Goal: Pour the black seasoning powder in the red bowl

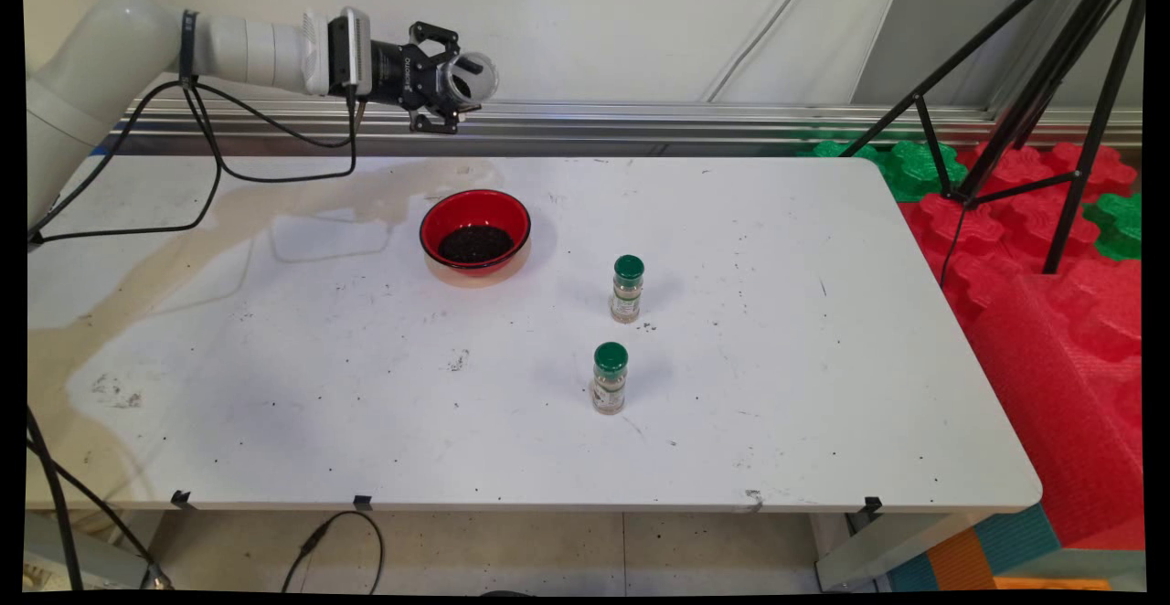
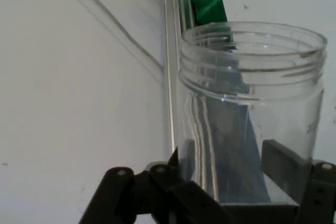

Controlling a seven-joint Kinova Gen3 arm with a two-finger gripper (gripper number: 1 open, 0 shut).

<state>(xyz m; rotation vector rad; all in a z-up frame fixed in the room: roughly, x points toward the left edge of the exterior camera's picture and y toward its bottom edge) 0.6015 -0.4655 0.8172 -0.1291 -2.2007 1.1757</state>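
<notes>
We hold our gripper (image 1: 454, 86) high above the worktop (image 1: 777, 386), near the back wall. Our fingers (image 2: 281, 163) are clenched around a clear empty jar (image 1: 468, 78), lid off, held roughly upright with its threaded mouth facing up. It looks light, stiff and slippery plastic, best gripped across its smooth body below the threads. Beneath sits a red bowl (image 1: 475, 231) of dark grains; two green-capped spice bottles (image 1: 627, 289) stand well apart from it.

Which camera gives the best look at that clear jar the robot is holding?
The hand view: the clear jar fills it, showing its threaded, lidless mouth and empty inside. The main view shows it only small, held roughly upright in the gripper high above the red bowl.
</notes>
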